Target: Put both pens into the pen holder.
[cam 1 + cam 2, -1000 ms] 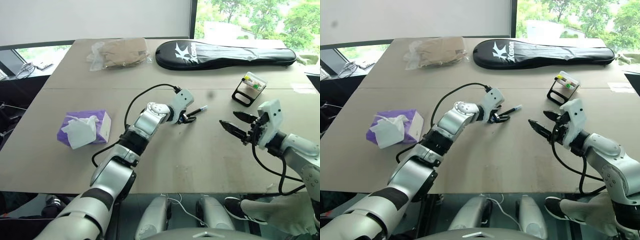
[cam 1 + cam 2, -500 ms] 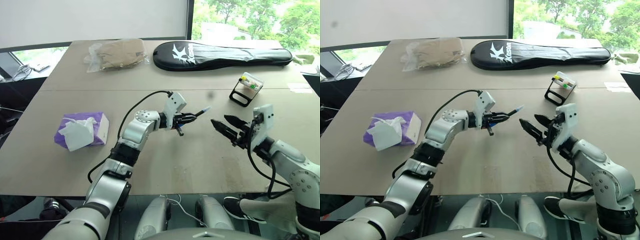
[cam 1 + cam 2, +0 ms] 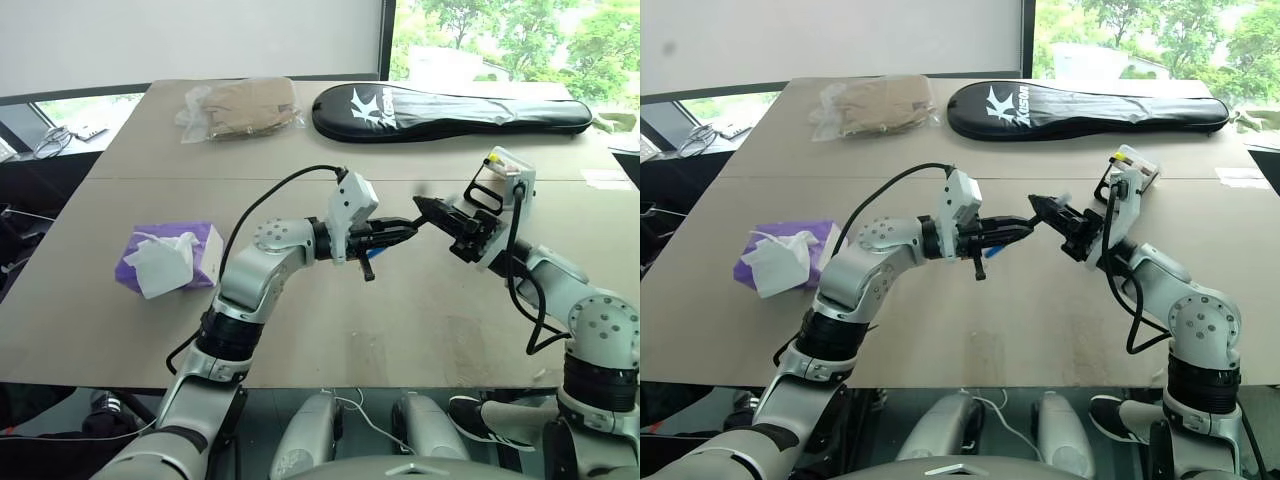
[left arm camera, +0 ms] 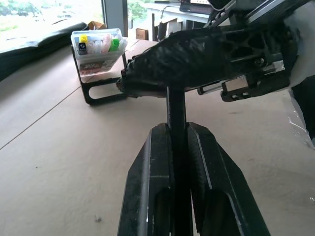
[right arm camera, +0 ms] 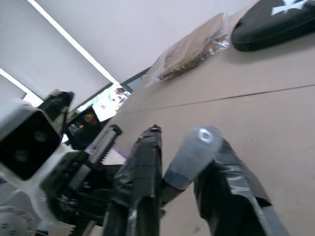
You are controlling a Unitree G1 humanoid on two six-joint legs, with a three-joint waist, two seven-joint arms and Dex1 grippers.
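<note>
1. Gripping the blue-capped pen (image 4: 176,128) by its black barrel, the left gripper (image 3: 400,232) holds it level above the middle of the table (image 3: 330,330), fingers clamped tight on it.
2. The right gripper (image 3: 428,210) meets it from the other side, its fingers (image 5: 140,182) closing around the pen's light-blue tip (image 5: 193,156).
3. The pen holder (image 3: 497,178) stands on the table just behind the right gripper, yellow and green bits visible inside.
4. A black racket bag (image 3: 450,108) lies along the far edge, a purple tissue box (image 3: 170,258) to the left.

Head stereo pair down over table (image 3: 120,330); wrist cameras close, facing each other.
</note>
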